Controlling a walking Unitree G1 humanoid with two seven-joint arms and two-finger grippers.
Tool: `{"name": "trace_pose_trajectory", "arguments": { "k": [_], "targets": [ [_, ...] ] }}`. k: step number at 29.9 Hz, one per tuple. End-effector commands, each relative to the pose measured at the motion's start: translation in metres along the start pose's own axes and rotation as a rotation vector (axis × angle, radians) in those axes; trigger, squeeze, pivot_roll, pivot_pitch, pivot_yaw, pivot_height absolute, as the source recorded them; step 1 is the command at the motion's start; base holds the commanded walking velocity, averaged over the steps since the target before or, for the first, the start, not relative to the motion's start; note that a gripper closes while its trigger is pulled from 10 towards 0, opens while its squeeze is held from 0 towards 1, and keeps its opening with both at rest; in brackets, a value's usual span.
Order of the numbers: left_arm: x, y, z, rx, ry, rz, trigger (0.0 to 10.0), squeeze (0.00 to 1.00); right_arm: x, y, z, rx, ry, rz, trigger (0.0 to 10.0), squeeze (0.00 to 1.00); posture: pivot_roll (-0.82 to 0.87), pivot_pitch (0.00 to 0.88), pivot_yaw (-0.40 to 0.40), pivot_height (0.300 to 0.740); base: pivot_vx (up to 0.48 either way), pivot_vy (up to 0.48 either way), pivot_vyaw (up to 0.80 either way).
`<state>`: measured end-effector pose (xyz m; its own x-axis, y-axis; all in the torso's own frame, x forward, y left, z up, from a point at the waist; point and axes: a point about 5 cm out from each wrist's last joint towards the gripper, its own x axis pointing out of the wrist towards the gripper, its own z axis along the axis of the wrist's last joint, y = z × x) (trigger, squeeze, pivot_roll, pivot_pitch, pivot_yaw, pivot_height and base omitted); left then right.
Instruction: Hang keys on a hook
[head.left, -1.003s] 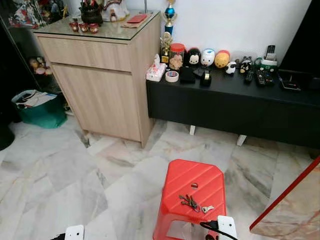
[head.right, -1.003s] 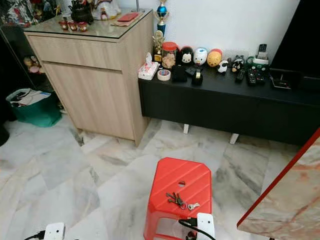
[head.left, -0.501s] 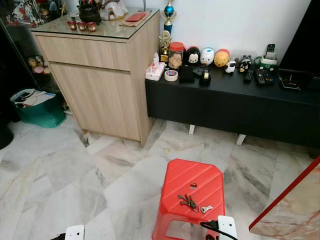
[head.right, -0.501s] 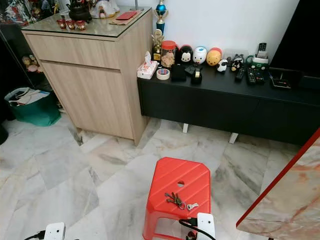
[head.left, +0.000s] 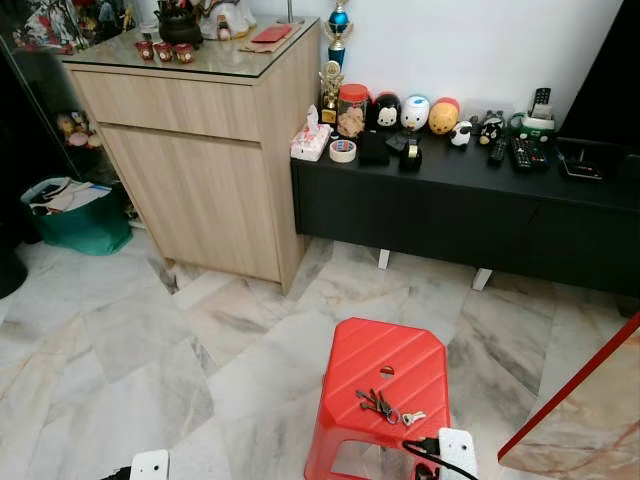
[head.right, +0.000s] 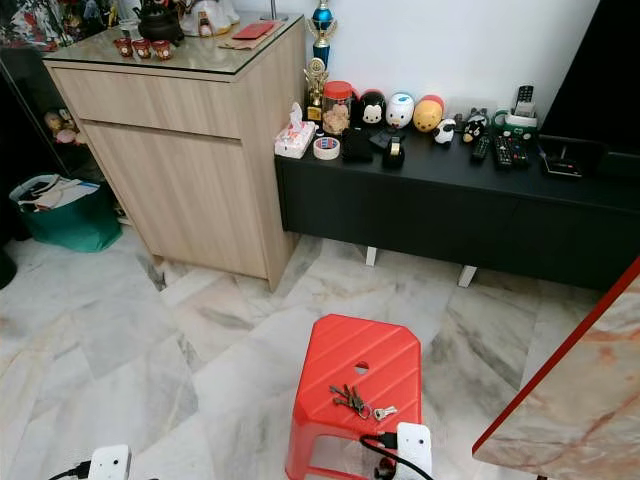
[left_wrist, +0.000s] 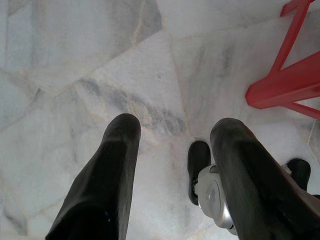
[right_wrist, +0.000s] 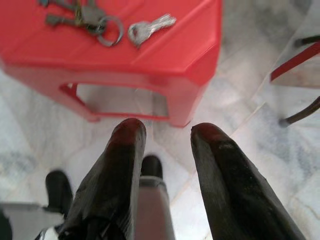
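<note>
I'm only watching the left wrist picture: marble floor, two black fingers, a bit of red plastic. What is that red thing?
Observer: A red stool, standing on the marble floor.
Operator: Anything on it?
Observer: A bunch of keys lies on its seat, near the front edge.
Operator: Is the other arm close to them?
Observer: The right gripper hangs open below the seat's edge, not touching the keys.
Operator: What's beyond the stool?
Observer: A wooden cabinet beside a low black sideboard against the wall.
</note>
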<state>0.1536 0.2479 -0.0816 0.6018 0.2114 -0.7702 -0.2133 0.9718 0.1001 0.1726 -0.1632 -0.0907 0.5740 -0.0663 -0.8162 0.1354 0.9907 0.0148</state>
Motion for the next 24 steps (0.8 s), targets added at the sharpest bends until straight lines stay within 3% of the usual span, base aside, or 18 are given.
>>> {"name": "trace_pose_trajectory", "arguments": {
  "k": [1, 6, 9, 10, 12, 16, 23, 24],
  "targets": [
    [-0.001, 0.0, -0.004, 0.015, 0.013, 0.007, 10.0, 0.0, 0.0, -0.001, 0.004, -0.004, -0.052, -0.017, 10.0, 0.0, 0.03, 0.0, -0.007, 0.74, 0.0, 0.0, 0.0],
    [-0.001, 0.0, -0.004, 0.016, 0.004, 0.007, 10.0, 0.0, -0.002, -0.001, 0.013, 0.0, -0.158, -0.021, 10.0, 0.0, 0.02, 0.0, -0.009, 0.74, 0.0, 0.0, 0.0],
    [-0.001, 0.0, -0.001, 0.037, -0.025, -0.001, 10.0, 0.0, 0.001, -0.003, 0.086, -0.017, -0.399, -0.026, 10.0, 0.0, 0.01, 0.0, -0.012, 0.74, 0.0, 0.0, 0.0],
    [-0.001, 0.0, -0.001, 0.037, -0.025, -0.001, 10.0, 0.0, 0.001, -0.003, 0.086, -0.017, -0.399, -0.026, 10.0, 0.0, 0.01, 0.0, -0.012, 0.74, 0.0, 0.0, 0.0],
    [-0.002, -0.001, 0.003, 0.044, -0.071, -0.005, 10.0, 0.0, -0.002, 0.001, 0.108, -0.036, -0.492, -0.008, 10.0, 0.0, 0.01, 0.0, -0.019, 0.74, 0.0, 0.0, 0.0],
    [-0.003, -0.003, 0.012, 0.032, -0.183, -0.015, 10.0, 0.0, -0.005, 0.009, 0.115, -0.039, -0.548, 0.042, 10.0, 0.0, 0.01, 0.0, -0.027, 0.74, 0.0, 0.0, 0.0],
    [-0.006, -0.005, 0.016, 0.017, -0.25, -0.027, 10.0, 0.0, -0.005, 0.008, 0.11, -0.018, -0.546, 0.037, 10.0, 0.0, 0.01, 0.0, -0.026, 0.74, 0.0, 0.0, 0.0],
    [-0.002, -0.014, 0.061, 0.042, -0.431, -0.036, 10.0, 0.0, -0.006, 0.006, 0.109, -0.011, -0.548, 0.02, 10.0, 0.0, 0.01, 0.0, -0.032, 0.74, 0.0, 0.0, 0.0]
  ]
}}
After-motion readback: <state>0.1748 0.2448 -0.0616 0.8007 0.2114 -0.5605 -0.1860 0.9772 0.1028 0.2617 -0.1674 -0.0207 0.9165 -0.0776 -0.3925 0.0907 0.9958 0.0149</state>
